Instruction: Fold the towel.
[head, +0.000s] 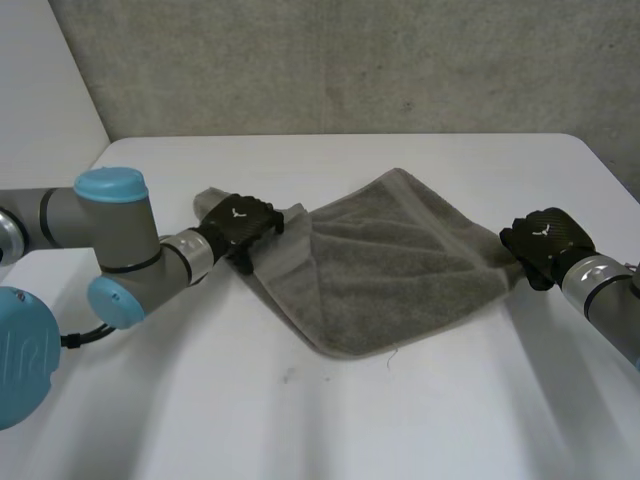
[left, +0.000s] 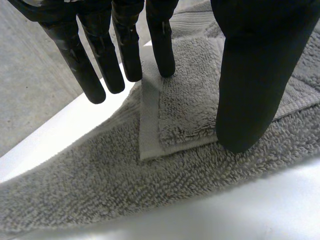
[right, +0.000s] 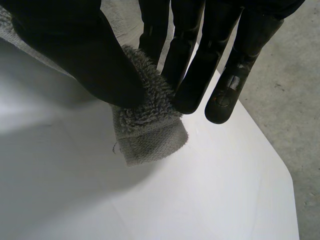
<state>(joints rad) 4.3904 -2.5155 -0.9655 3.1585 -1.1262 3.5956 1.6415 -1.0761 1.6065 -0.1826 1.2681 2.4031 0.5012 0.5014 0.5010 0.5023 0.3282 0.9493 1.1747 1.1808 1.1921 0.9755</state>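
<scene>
Head view:
- The back of the left robot hand (head: 238, 224) covers its own fingers and the towel (head: 385, 270) corner beneath it.
- The back of the right robot hand (head: 545, 245) covers its fingers and the towel corner there.
- The left arm (head: 100, 240) and the right arm (head: 610, 290) are cut off by the picture's edges.
- A thin strand (head: 391, 356) at the towel's near hem is too small to identify.

Left wrist view:
- The thumb covers part of the turned-over corner flap (left: 185, 110).
- The towel runs out of frame.

Right wrist view:
- The thumb hides the contact area on the pinched towel corner.
- The remaining towel is cut off behind the robot hand.
</scene>
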